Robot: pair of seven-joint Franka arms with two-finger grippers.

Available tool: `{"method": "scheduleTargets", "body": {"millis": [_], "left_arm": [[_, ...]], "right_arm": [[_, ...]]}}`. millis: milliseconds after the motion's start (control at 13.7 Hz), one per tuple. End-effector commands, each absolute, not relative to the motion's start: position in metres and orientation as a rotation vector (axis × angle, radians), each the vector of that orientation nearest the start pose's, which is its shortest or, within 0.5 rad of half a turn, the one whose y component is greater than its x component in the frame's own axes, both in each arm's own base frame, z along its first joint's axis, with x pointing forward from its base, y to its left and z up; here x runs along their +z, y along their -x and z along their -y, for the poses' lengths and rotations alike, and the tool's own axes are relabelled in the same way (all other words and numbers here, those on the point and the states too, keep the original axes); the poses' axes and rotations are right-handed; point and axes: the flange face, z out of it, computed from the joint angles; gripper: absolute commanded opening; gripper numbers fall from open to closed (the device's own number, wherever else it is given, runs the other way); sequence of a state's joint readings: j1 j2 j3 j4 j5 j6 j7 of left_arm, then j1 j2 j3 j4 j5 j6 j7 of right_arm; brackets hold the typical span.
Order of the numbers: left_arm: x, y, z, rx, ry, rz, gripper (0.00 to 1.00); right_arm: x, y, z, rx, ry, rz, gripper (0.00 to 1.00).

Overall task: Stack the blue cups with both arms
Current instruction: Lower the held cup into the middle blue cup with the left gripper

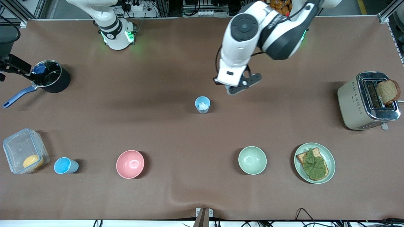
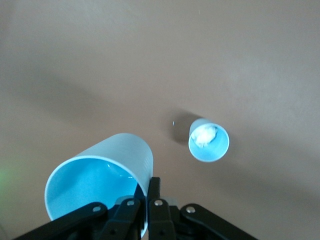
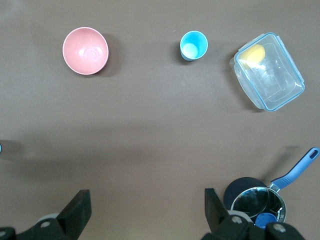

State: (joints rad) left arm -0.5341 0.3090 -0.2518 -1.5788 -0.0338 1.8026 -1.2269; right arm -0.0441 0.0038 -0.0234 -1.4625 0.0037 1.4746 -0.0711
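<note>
Our left pincer [image 2: 145, 202], low in its wrist view, is clamped on a light, slippery cup's [image 2: 100, 180] thin rim, while our waiting right pincer [image 3: 145, 210] stands apart.

held blue cup [image 2: 100, 175] cropped, other blue cup's white contents [image 2: 204, 136] unidentifiable

A brown cloth [image 1: 176, 132] covers the table, with a soft wrinkle near its edge closest to the front camera. Aluminium frame posts [image 1: 386, 14] stand at the corners by the bases, where cables and a power strip [image 1: 137, 5] lie. More cables [image 1: 303, 212] trail along the near edge. Light is even, shadows soft
</note>
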Motion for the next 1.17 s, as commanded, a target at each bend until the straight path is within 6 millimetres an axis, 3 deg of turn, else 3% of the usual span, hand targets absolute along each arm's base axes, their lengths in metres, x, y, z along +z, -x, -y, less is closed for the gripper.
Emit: {"method": "scheduleTargets", "body": {"millis": [0, 146, 438, 584, 876, 1095], "left_arm": [[0.44, -0.465, 0.469, 0.257, 3.043, 0.699, 0.0], [0.419, -0.472, 0.484, 0.29, 3.035, 0.691, 0.0], [0.414, -0.492, 0.495, 0.244, 3.106, 0.732, 0.0], [0.396, -0.499, 0.503, 0.228, 3.136, 0.745, 0.0], [0.371, -0.488, 0.528, 0.213, 3.159, 0.742, 0.0], [0.365, -0.482, 0.538, 0.193, 3.156, 0.764, 0.0]], "right_arm": [[0.668, -0.547, 0.035, -0.011, 3.129, -0.005, 1.0], [0.667, -0.549, 0.024, -0.013, 3.129, 0.024, 1.0], [0.666, -0.548, 0.022, 0.001, 3.128, 0.031, 1.0], [0.664, -0.547, 0.023, 0.018, 3.127, 0.029, 1.0], [0.664, -0.545, 0.026, 0.032, 3.127, 0.027, 1.0], [0.662, -0.546, 0.025, 0.03, 3.127, 0.029, 1.0]]}}
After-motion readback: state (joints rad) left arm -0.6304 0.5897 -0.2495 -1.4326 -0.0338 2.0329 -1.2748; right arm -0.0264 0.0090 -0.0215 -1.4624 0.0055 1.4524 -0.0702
